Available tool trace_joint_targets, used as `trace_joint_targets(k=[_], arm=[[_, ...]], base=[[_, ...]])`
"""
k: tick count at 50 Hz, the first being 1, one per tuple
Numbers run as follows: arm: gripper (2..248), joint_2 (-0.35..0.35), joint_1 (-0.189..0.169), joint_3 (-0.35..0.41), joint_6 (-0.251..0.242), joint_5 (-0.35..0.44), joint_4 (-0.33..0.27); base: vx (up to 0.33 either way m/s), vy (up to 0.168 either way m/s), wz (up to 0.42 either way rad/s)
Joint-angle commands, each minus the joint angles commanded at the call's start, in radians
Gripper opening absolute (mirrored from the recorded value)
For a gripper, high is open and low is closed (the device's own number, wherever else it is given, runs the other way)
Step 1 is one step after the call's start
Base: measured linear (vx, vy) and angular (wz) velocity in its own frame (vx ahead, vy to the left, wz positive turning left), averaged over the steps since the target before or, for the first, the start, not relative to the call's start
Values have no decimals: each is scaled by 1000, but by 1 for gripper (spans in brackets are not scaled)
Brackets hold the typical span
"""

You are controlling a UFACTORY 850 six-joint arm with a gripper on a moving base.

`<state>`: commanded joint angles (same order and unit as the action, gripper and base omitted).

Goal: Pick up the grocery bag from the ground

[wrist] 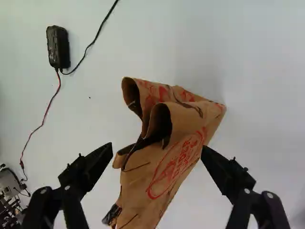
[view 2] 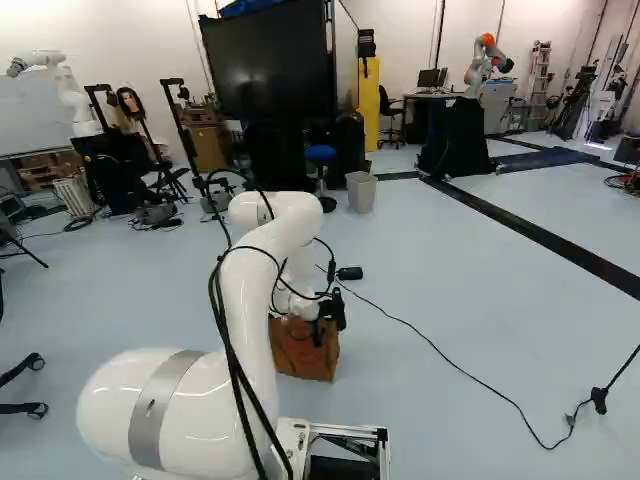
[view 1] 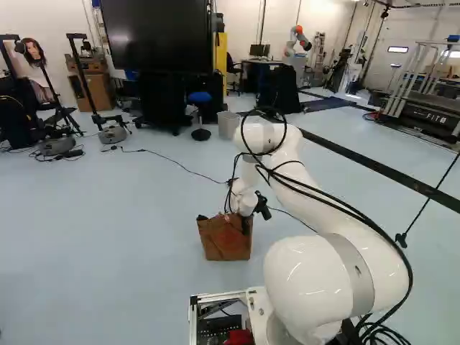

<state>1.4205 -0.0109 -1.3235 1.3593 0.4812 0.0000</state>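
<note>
Brown paper grocery bag [view 1: 223, 244] with red markings stands on the pale blue floor [view 1: 108, 237], just ahead of the moving base [view 2: 365, 440], its top creased and curled into open folds. A dark object [wrist: 112, 214] pokes out at one side of the bag's rim. Over the bag reaches the black gripper [view 2: 330, 315], its two fingers wide apart, one to either side of the paper, clamped on nothing; whether either one brushes the bag cannot be told. Carrying it is the white arm [view 1: 302, 273], looped with black cables [view 2: 225, 310]. Past the bag, a small black box [wrist: 58, 46] lies on the floor, joined to a black cord [wrist: 97, 36] and a thin red-and-black lead [wrist: 45, 117]. Toward the floor's far edge stand a grey bin [view 2: 361, 192], a blue-seated stool [view 1: 200, 97] and a large dark screen [view 2: 268, 60], with a yellow column [view 2: 370, 105] beside the screen. A mannequin head [view 1: 32, 50] is mounted near the floor's far left corner in the left base view, while another robot [view 1: 298, 43], tipped in orange, rises by a desk [view 2: 440, 97] at the far side. A dark stripe [view 2: 540, 235] runs diagonally toward the floor's right edge in the right base view.
</note>
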Motion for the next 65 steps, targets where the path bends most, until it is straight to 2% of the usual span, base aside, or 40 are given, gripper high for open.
trace_joint_targets(k=[22, 23, 27, 28, 32, 33, 38, 39, 43, 44, 48, 49, 65], arm=[[247, 62, 0, -57, 0, 0, 0], [215, 62, 0, -57, 0, 0, 0], [215, 63, 0, -58, 0, 0, 0], [176, 63, 0, -58, 0, 0, 0], [176, 63, 0, -58, 0, 0, 0], [139, 63, 0, -58, 0, 0, 0], [139, 63, 0, -58, 0, 0, 0], [102, 63, 0, -58, 0, 0, 0], [102, 63, 0, -58, 0, 0, 0], [64, 63, 0, -58, 0, 0, 0], [64, 63, 0, -58, 0, 0, 0], [31, 63, 0, -58, 0, 0, 0], [24, 59, 0, -55, 0, 0, 0]], base=[[0, 0, 0], [0, 0, 0], [0, 0, 0], [0, 0, 0], [0, 0, 0], [0, 0, 0], [0, 0, 0], [0, 0, 0], [0, 0, 0], [0, 0, 0], [0, 0, 0], [0, 0, 0], [0, 0, 0]])
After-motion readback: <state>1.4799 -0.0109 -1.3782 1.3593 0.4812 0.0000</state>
